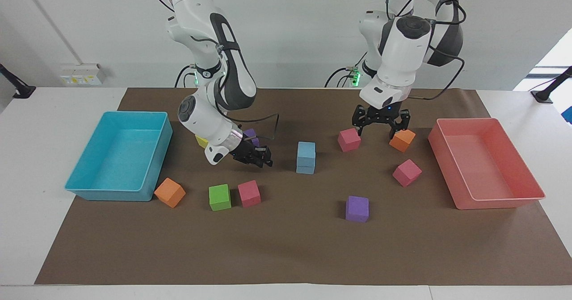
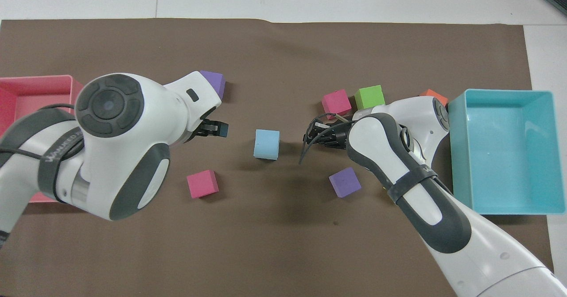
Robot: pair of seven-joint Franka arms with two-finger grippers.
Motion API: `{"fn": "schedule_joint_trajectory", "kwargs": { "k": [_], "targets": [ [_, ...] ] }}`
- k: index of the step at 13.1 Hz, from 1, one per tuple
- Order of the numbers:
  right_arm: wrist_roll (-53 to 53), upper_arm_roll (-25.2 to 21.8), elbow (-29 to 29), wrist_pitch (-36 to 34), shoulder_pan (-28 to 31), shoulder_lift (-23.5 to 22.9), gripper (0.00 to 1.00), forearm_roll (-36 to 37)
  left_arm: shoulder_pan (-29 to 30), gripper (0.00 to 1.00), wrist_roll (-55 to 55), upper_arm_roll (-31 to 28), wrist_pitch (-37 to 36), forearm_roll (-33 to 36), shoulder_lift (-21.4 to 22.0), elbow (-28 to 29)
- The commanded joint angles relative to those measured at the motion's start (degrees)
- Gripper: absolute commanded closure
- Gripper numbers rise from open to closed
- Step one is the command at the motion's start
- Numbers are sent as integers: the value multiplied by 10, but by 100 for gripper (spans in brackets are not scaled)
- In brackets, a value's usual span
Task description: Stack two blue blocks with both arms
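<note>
now blue blocks [image 1: 306,157] stacked — untouched

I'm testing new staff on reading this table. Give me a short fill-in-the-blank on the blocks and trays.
1. The two blue blocks stand one on the ____.
2. Neither tool touches the blue ____.
3. The green block lies beside a ____ block.
4. The orange block at the right arm's end touches the ____ tray.

Missing words: other; blocks; pink; blue
</note>
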State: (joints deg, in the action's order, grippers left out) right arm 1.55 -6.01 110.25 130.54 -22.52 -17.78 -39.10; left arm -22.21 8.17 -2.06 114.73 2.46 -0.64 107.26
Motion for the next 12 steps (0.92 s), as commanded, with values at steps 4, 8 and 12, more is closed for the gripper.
{"fn": "schedule_joint_trajectory", "kwargs": {
  "k": [4, 8, 12],
  "targets": [
    [-3, 5, -18, -37, 45, 63, 0, 223, 95, 0, -116, 5, -104, -35, 32, -49],
    [-5, 6, -80, -186, 91, 88, 0, 297, 142, 0, -165, 4, -199, -40, 14, -163],
    [-4, 6, -80, -251, 134, 123, 0, 330, 173, 0, -163, 3, -283, -58, -28, -262]
  ]
}}
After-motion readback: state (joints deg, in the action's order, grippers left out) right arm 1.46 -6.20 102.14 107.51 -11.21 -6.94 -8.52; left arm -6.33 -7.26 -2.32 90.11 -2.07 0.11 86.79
